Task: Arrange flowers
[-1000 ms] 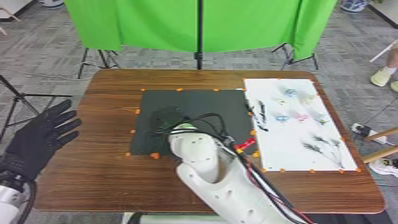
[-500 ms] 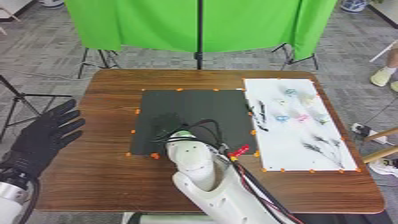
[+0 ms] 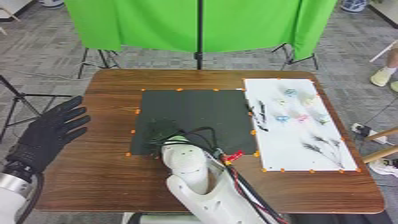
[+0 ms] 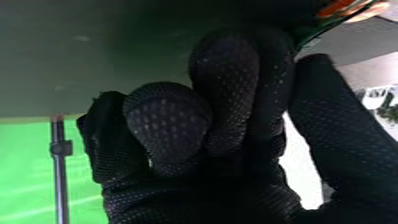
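My left hand is open at the table's left edge, away from the flowers. Above the lower left part of the black board, my right hand is dark against dark, so its grasp is unclear. The right wrist view has my right hand close up, with a small orange thing and a thin dark green line beyond it. Small flowers in blue and pink lie on the white sheet, along with feathery dark sprigs.
Orange tape marks the edges of board and sheet on the brown table. A dark slender piece lies along the sheet's left edge. Behind the table hangs a green curtain with a stand.
My right arm has shifted left and a little nearer the robot, its hand staying over the board. My left hand has moved slightly to the right.
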